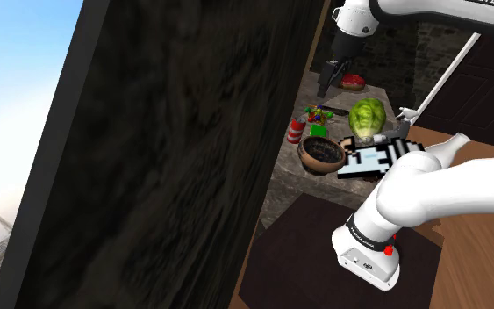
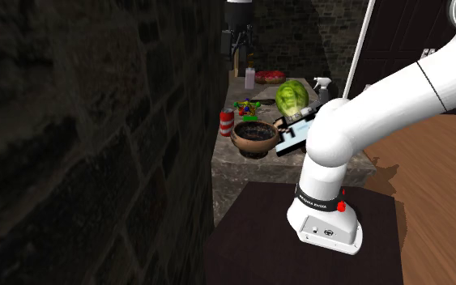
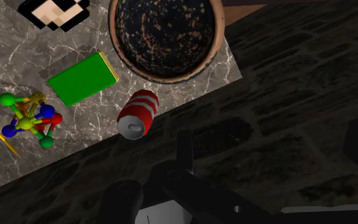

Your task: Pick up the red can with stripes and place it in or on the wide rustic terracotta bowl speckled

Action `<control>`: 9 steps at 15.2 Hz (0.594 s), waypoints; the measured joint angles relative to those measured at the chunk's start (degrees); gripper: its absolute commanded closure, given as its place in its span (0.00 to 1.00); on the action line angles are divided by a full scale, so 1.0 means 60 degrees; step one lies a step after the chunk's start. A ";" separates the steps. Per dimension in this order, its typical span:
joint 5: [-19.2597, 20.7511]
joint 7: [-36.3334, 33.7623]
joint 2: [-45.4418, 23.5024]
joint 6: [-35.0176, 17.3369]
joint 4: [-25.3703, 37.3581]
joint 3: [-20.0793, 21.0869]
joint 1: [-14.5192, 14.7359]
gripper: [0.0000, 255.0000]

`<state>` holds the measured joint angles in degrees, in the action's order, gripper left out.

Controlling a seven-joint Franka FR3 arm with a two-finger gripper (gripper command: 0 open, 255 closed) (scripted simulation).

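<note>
Approach step, I reckon: pincer (image 1: 326, 88) hangs with fingers apart, holding nothing, well off the red-and-white striped can (image 3: 138, 113), which stands at the desk (image 3: 18, 153) edge just beside the speckled bowl (image 3: 166, 38). Next up, drop down and straddle the can

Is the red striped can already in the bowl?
No, the red striped can sits on the counter just outside the bowl.

Home kitchen nook: marble counter (image 3: 88, 130) by dark stone wall (image 2: 96, 121), cabbage (image 1: 367, 117) and spray bottle (image 2: 325, 87) on it
</note>
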<state>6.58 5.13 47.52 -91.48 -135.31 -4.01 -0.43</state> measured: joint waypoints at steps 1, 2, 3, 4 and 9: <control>0.0000 0.0000 0.0000 0.0000 0.0000 0.0000 0.0000 0.00; 0.0044 0.0079 -0.0012 -0.0148 -0.0121 -0.0093 -0.0018 0.00; 0.0080 0.0161 -0.0089 -0.0361 -0.0232 -0.0194 -0.0028 0.00; 0.0145 0.0293 -0.0148 -0.0608 -0.0390 -0.0347 -0.0055 0.00; 0.0436 0.0974 -0.0859 -0.2263 -0.1158 -0.1189 -0.0158 0.00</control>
<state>9.20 10.98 42.36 -105.06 -142.25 -11.15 -1.37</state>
